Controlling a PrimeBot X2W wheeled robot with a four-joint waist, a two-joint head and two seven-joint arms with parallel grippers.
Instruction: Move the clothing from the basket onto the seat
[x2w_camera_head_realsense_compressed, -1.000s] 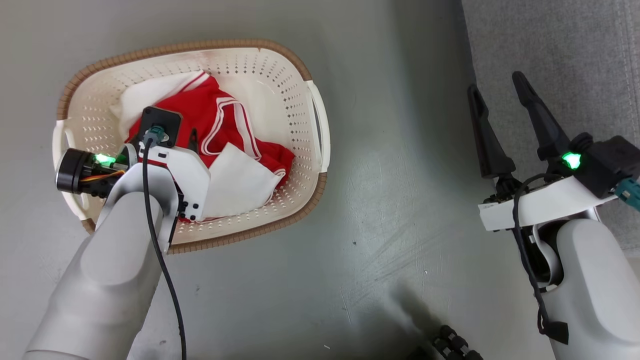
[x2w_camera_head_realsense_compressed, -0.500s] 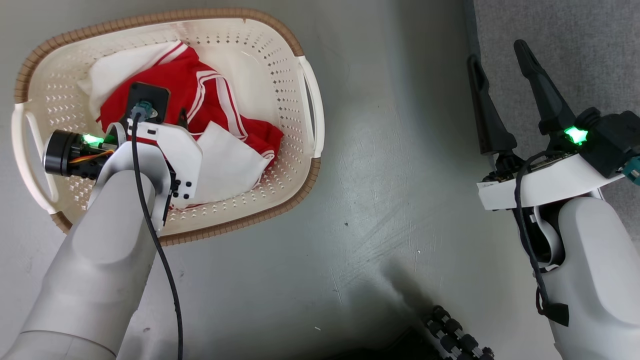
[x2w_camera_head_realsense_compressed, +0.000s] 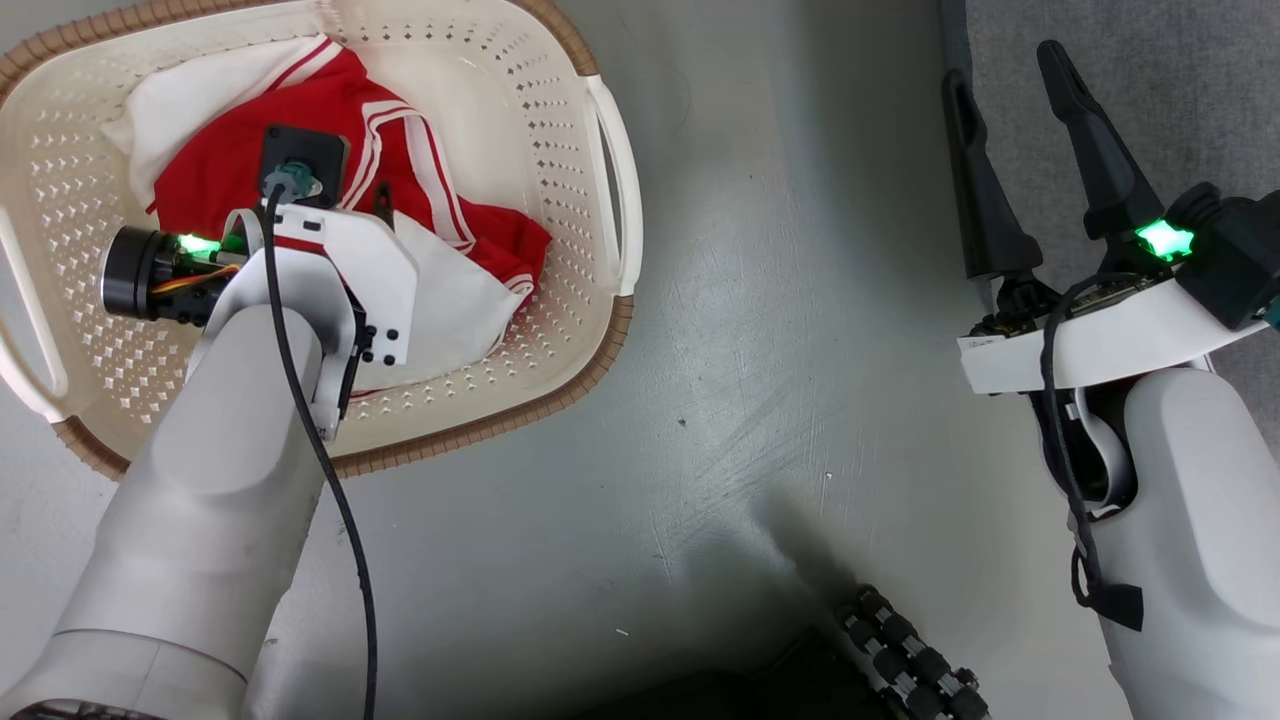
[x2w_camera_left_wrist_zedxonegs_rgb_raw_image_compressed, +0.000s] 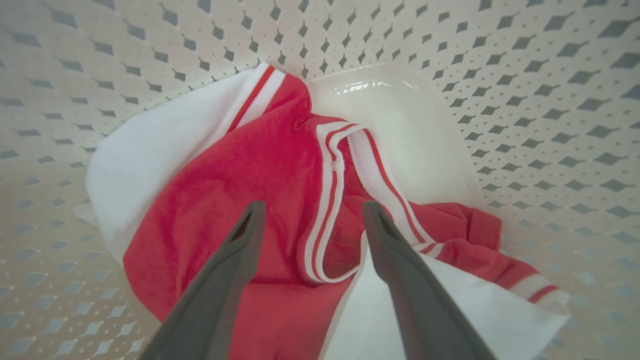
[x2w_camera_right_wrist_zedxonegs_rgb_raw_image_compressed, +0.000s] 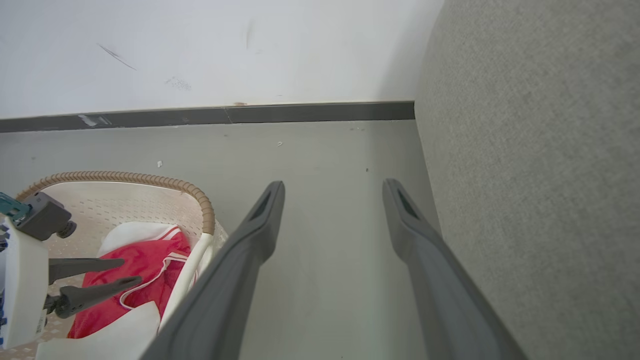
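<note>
Red clothing (x2w_camera_left_wrist_zedxonegs_rgb_raw_image_compressed: 240, 165) with white panels is bunched in the basket (x2w_camera_head_realsense_compressed: 560, 330), far left. Left hand (x2w_camera_left_wrist_zedxonegs_rgb_raw_image_compressed: 314, 205) is down inside it, fingers spread just over the fabric (contact unclear), pinching nothing. Grey floor (x2w_camera_head_realsense_compressed: 780, 300) in the middle. Right hand (x2w_camera_head_realsense_compressed: 1002, 65) is spread and empty, just beside the grey seat (x2w_camera_head_realsense_compressed: 1180, 90).

Grey floor (x2w_camera_head_realsense_compressed: 720, 250), white wall (x2w_camera_right_wrist_zedxonegs_rgb_raw_image_compressed: 200, 50) (scuffed)

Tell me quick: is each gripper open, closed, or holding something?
Left gripper: open, over the clothing in the basket, holding nothing.
Right gripper: open, empty, above the floor.
</note>
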